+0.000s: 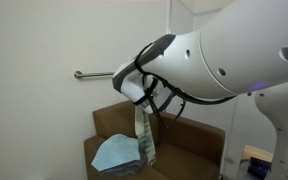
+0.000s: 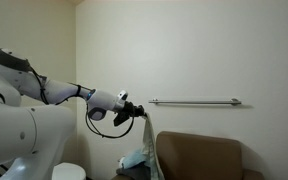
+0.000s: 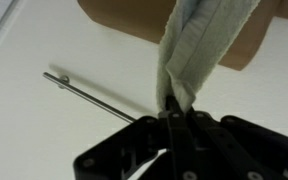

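pincer [image 3: 172,112] clenched on the towel [image 3: 199,50], lifted and dangling by the armchair, not on the rail [image 3: 94,97] yet.

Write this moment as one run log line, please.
gripper: shut on towel | towel: hangs down over brown chair | wall bar: apart from towel

Cloth [image 3: 199,45] pale greenish-white; armchair [image 2: 199,155] brown; rail [image 2: 194,102] silver; tool [image 3: 172,108] black.

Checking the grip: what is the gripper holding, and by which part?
A pale greenish fabric towel, pinched at its upper end by the gripper; the rest hangs.
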You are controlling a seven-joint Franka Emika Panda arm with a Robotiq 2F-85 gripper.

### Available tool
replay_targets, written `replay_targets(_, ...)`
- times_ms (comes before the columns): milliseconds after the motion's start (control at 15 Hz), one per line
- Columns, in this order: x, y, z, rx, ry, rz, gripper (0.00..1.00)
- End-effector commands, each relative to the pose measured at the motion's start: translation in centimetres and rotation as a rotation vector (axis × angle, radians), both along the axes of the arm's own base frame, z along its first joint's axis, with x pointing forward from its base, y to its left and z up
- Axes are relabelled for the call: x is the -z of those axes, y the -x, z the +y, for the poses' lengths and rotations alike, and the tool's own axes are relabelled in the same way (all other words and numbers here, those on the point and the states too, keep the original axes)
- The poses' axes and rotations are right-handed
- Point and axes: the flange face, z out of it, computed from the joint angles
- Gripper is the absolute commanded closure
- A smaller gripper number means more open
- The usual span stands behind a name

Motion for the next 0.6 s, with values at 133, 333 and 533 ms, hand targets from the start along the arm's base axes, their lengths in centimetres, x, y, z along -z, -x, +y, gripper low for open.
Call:
replay_targets(133,-10.0,2.6,-2.7,-0.055,-0.211,-0.235,0.95)
replay_targets(333,-16.2,4.8,-7.9,0.03,-0.283,-0.411,0.95)
replay_targets(533,-22.2,6.5,-12.6,0.124,-0.3,-0.57,0.95)
